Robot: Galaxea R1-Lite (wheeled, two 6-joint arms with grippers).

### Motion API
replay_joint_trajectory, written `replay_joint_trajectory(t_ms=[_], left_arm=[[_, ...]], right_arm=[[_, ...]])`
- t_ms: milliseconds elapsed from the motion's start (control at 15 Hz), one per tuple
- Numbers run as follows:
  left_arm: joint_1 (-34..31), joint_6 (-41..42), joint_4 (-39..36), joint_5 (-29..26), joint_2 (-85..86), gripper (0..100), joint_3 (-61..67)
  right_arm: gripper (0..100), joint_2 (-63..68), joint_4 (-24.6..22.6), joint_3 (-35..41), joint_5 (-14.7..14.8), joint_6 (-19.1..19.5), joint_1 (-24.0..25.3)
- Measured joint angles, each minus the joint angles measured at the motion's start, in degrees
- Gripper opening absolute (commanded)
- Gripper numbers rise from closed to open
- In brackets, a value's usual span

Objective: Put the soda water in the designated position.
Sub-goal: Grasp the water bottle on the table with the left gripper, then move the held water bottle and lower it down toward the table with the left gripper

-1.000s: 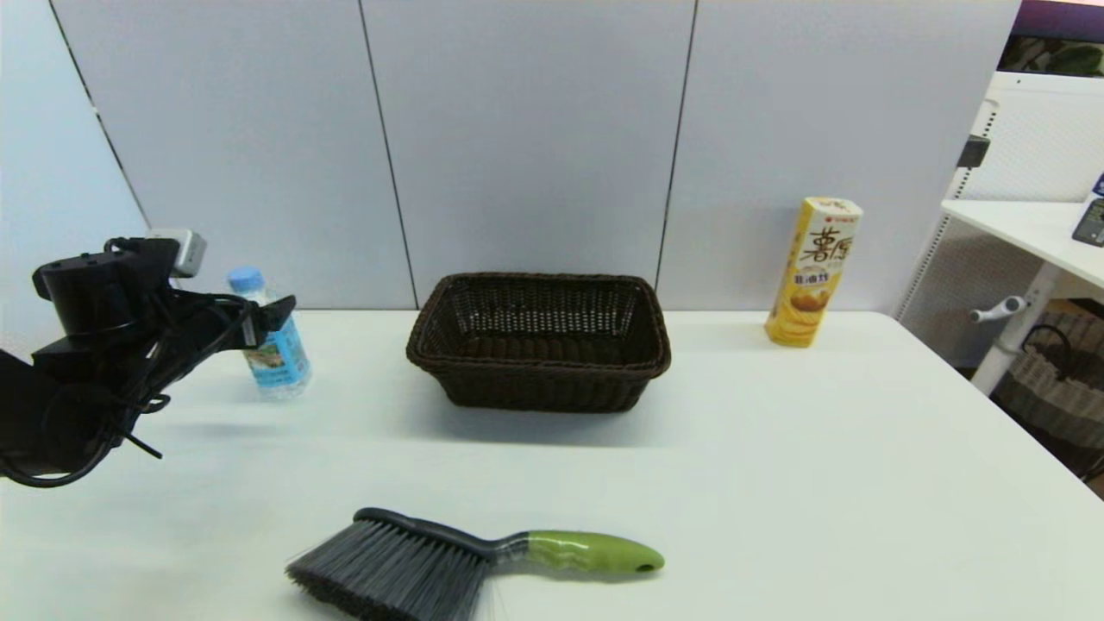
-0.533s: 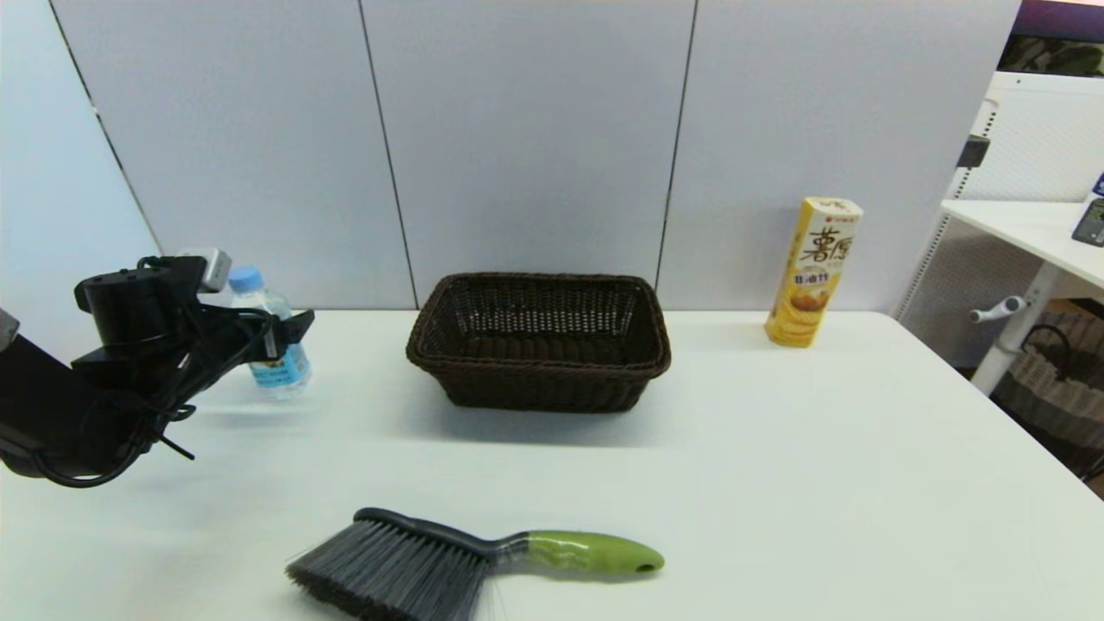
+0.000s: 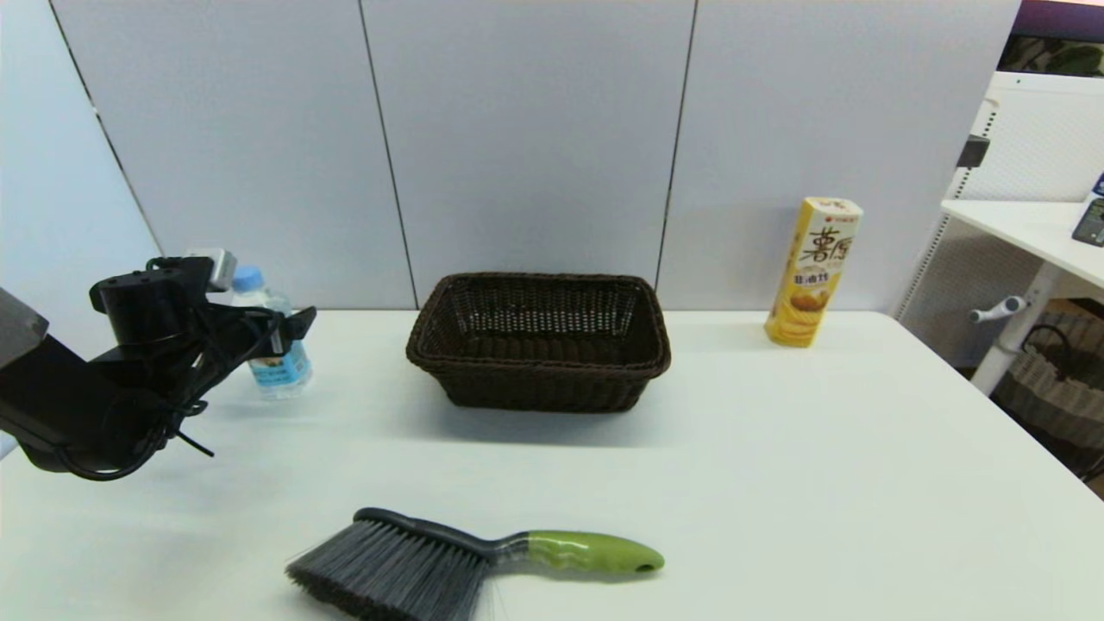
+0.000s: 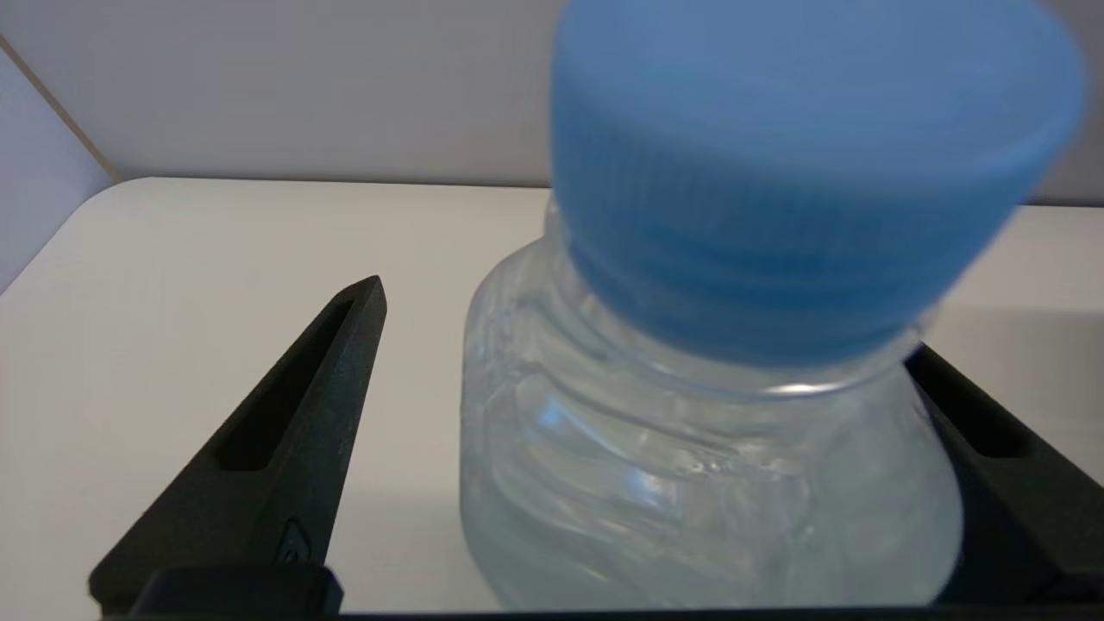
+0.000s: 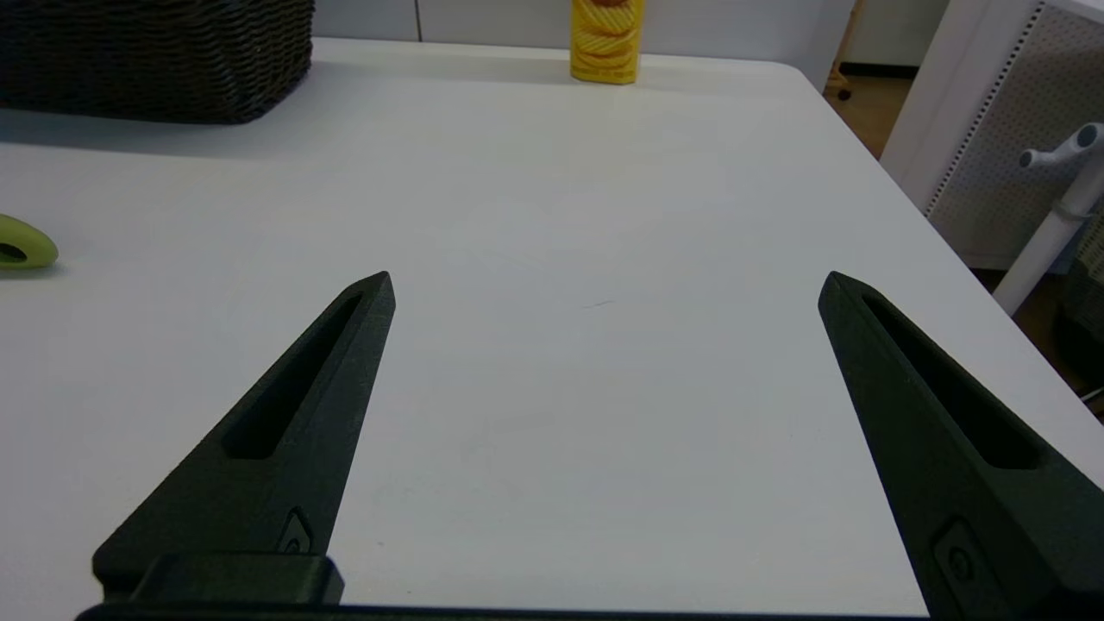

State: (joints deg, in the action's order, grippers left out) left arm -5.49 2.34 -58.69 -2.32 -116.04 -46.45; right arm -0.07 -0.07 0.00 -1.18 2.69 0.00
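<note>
One small bottle, the soda water [image 3: 274, 349], is standing upright at about ten o'clock on the white table [image 3: 776, 448], left of the basket [image 3: 539, 341]; my left gripper [image 3: 289, 328] is straddling its shoulder with fingers spread, one clearly not touching, while my right gripper [image 5: 604, 362] is idling open at four o'clock. Being full, thin-walled and slick, it is probably calling for a grip on the labelled body rather than the neck, though my arm is hiding that label's left side and the far finger's contact.

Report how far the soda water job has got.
Done: the left gripper has reached the soda water, open fingers either side of it. Next: closing on the bottle, which stands on the table left of the basket. Left: gripping, lifting, placing. The right gripper hangs open, idle.
</note>
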Motion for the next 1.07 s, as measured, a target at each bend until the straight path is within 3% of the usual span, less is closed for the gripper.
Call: replay_joint_trajectory(t_ms=[333, 400, 1067], left_arm=[[-0.1, -1.2, -0.1, 0.1, -1.6, 100, -2.0], [-0.1, -1.5, -0.2, 0.2, -1.9, 0, -2.4], [-0.1, -1.3, -1.7, 0.1, -0.4, 0, -2.8]], right_arm=[[100, 0.0, 0.0, 0.0, 0.0, 0.0, 0.0], [100, 0.0, 0.0, 0.0, 0.0, 0.0, 0.0], [100, 0.0, 0.0, 0.0, 0.0, 0.0, 0.0]])
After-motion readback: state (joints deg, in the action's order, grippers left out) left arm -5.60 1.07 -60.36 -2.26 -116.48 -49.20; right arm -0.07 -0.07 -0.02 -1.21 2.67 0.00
